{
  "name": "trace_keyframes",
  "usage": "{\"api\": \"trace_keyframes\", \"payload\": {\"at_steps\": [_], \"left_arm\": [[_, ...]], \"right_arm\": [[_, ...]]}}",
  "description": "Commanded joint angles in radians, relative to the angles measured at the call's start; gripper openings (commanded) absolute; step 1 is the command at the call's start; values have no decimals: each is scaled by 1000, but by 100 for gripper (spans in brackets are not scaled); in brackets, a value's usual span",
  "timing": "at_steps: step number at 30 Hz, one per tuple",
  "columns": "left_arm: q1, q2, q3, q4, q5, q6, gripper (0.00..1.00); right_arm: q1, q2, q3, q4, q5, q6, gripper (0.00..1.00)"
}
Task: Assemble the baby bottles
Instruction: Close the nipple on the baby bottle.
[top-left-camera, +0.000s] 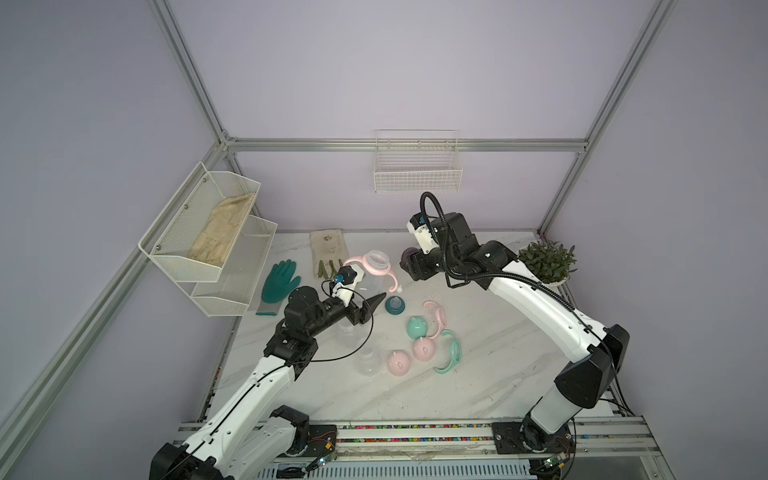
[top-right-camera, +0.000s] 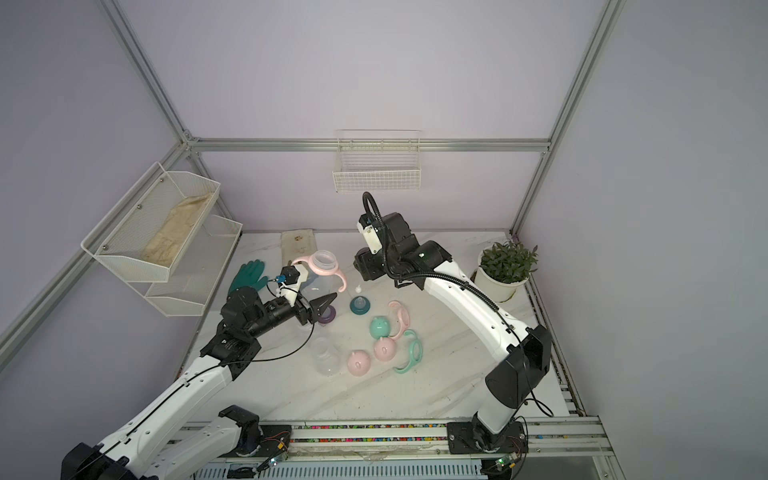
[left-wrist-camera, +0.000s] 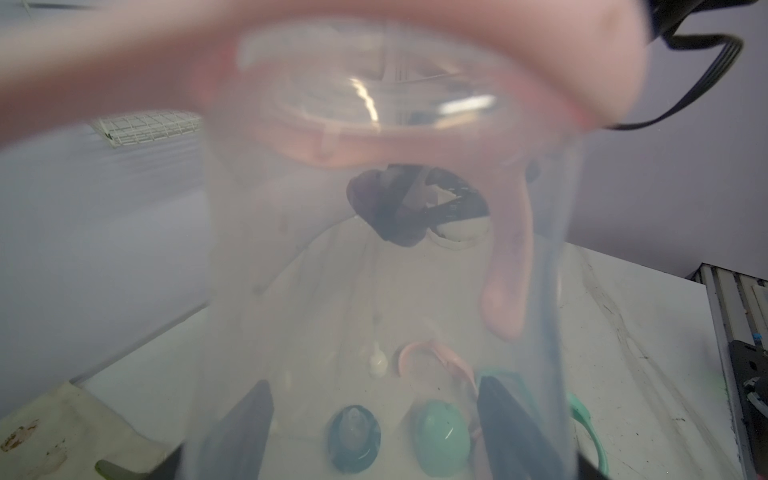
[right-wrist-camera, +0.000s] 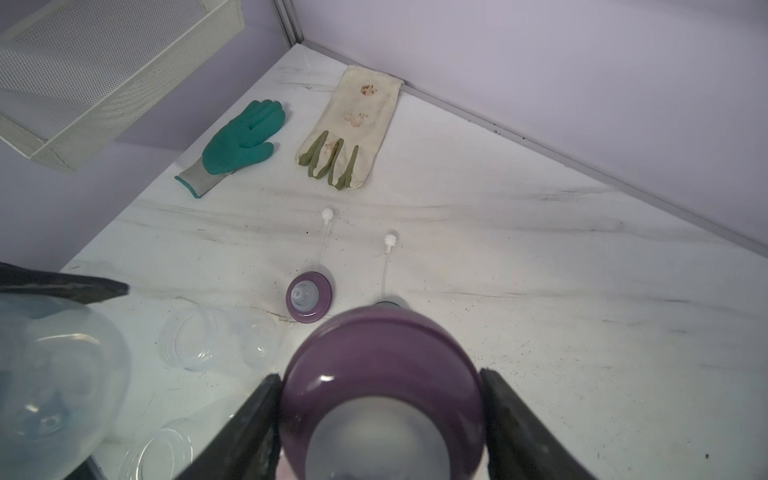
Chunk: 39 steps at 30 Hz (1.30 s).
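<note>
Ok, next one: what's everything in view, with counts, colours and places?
held bottle: 1, clear, pink handle ring; in left fingers
loose bottles: 2, clear; on table by left arm
held collar: 1, purple; in right fingers
loose collars: 2, teal and purple; on table
straws: 2, white-tipped; by loose collars
caps: 3, two pink, one mint; mid-table
loose handle rings: 2, pink and mint; by caps
gloves: 2, green and cream; far table side
potted plant: 1, green, white pot; far right corner
wire basket: 1, white; back wall
mesh rack: 1, white; side wall, beige cloth inside
table: white marble
left fingers: black, shut on held bottle
right fingers: black, shut on held collar
</note>
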Motion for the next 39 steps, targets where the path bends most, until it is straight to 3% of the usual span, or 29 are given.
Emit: {"api": "trace_keyframes", "payload": {"at_steps": [1,18,39], "left_arm": [[6,11,-27,51,43,29,0],[-1,174,-4,49,94,56,0],[-28,287,65,51,131,68,0]], "right_arm": [[-2,-17,76,-51,28,-28,50],[1,-25,341,-122,-119,-57,50],[16,-48,280,-73,-244,-33,50]]}}
